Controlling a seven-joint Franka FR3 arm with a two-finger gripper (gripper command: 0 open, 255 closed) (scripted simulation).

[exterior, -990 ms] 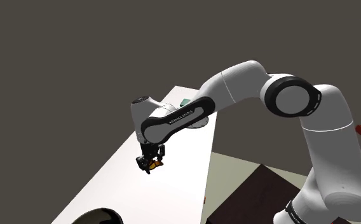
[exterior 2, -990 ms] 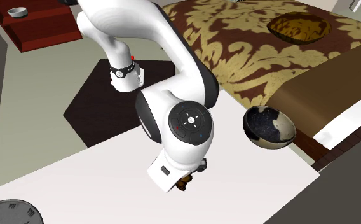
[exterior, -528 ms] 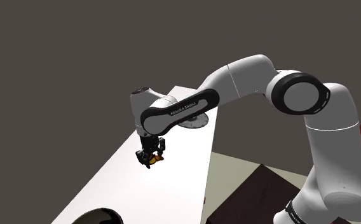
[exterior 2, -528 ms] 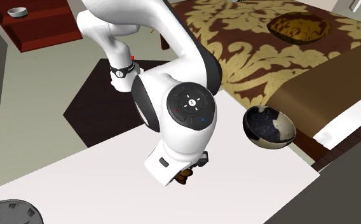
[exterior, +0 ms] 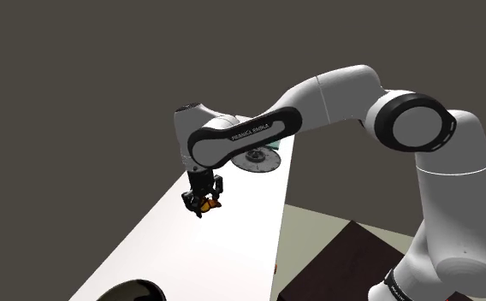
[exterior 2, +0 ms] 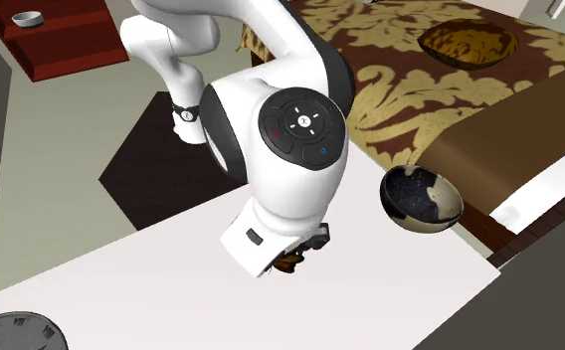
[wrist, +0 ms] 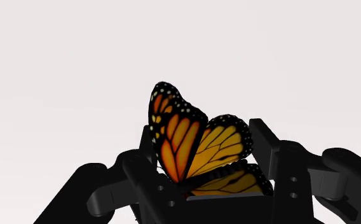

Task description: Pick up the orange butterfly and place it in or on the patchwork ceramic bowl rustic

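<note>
An orange and black butterfly (wrist: pixel 195 146) sits clasped between the black fingers of my gripper (wrist: pixel 206 170), its wings standing up out of the jaws. In the shoulder view the gripper (exterior: pixel 202 203) hangs above the white table (exterior: pixel 173 248) with the butterfly (exterior: pixel 206 205) in it, a short way in front of a grey round disc (exterior: pixel 261 160), which the forearm partly hides. In the second exterior view the bowl (exterior 2: pixel 422 199) is dark with cream patches and stands at the table's right end. The butterfly (exterior 2: pixel 290 262) peeks out under the wrist there.
The grey round disc (exterior: pixel 132 291) lies at the table's left end in the second exterior view. Beyond the table is a bed with a brown and gold cover (exterior 2: pixel 390 70) bearing a brown bowl (exterior 2: pixel 467 43). A red shelf (exterior 2: pixel 62 40) stands further back.
The arm has carried the butterfly a little higher. The fingers stay shut on it.
</note>
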